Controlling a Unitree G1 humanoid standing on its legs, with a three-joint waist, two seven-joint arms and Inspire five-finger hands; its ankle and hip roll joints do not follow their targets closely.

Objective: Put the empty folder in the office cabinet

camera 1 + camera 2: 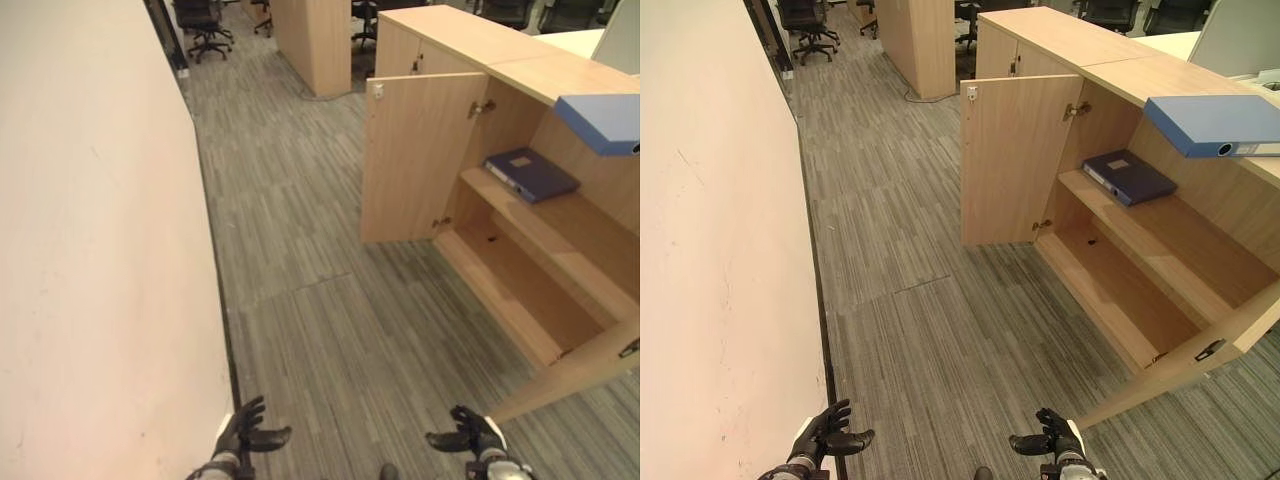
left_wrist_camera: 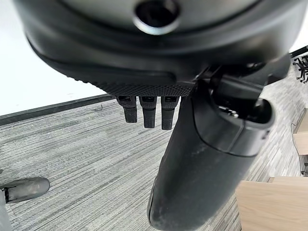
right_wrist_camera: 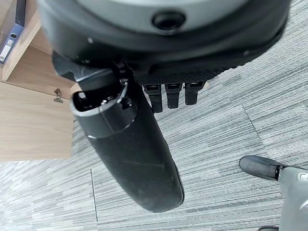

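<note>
Already shelved, dark blue folder [image 1: 1128, 176] in open cabinet [image 1: 1160, 250], well apart from empty, relaxed-fingered left hand [image 1: 823, 436], right hand [image 1: 1052, 437]

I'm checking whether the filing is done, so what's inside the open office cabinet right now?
A dark blue folder lies flat on the upper shelf of the office cabinet. The lower shelf looks bare. The section behind the closed doors is hidden.

no readable text, numbers or signs in any view. the dark blue folder [image 1: 1129, 176] on the cabinet's [image 1: 1012, 170] upper shelf bears a pale label, too small to read. the light blue folder [image 1: 1215, 124] on the cabinet top shows no legible print.
</note>
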